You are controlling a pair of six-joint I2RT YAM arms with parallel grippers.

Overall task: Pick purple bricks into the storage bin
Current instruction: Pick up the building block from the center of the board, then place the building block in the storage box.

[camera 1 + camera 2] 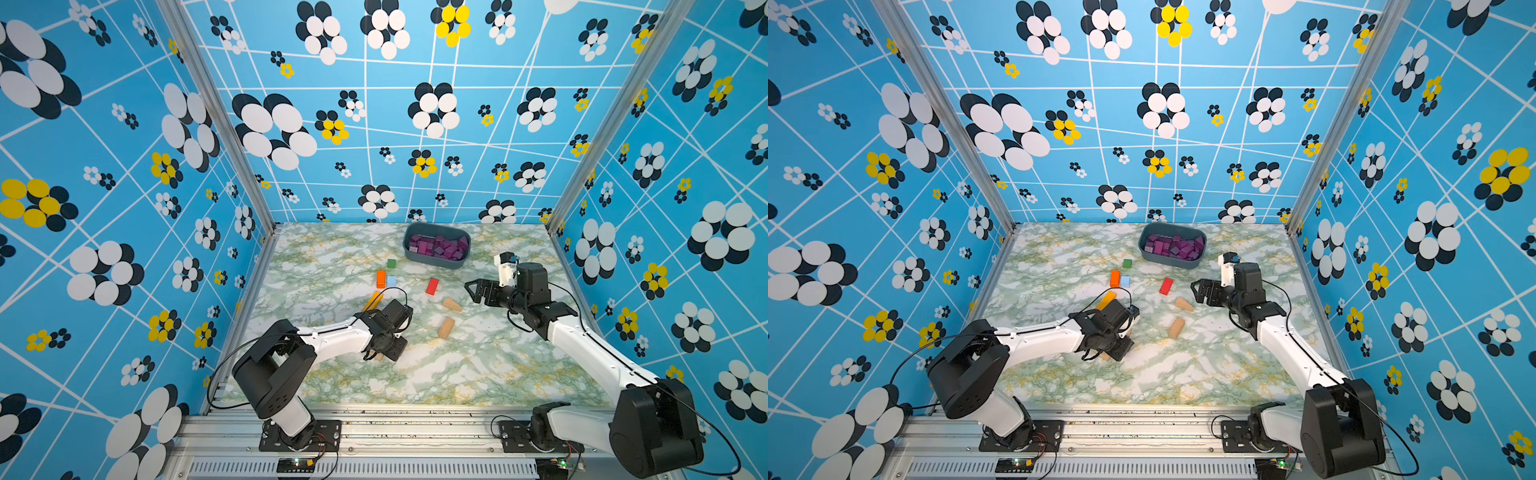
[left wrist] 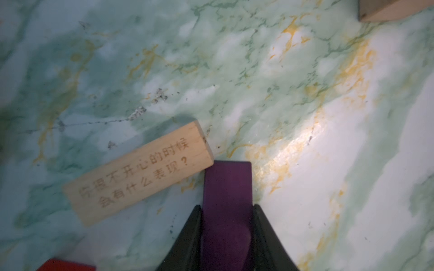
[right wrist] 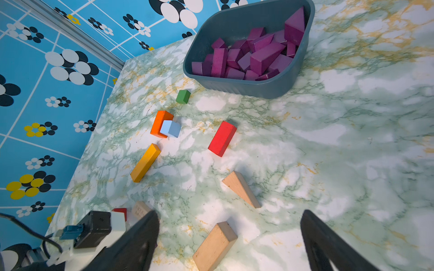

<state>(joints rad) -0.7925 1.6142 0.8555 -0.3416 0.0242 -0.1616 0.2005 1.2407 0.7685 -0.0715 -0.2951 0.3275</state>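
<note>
Left fingers [image 2: 185, 241] clamped on a purple brick [image 2: 226, 199]; right fingers [image 3: 326, 244] wide apart.

I saw a green-veined marble-pattern tabletop [image 1: 478, 374]. On it stood a dark blue-grey plastic tub [image 1: 436, 262] near the far edge. Nearer lay a green wooden cube [image 1: 391, 263], an orange block [image 1: 380, 279] just beside a light blue block [image 1: 391, 281], a red bar [image 1: 432, 286], a yellow bar [image 3: 145, 162] and two tan blocks [image 1: 451, 304] [image 1: 446, 327].

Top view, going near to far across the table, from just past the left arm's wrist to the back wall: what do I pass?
tan block → tan wedge → red block → green cube → storage bin
</note>
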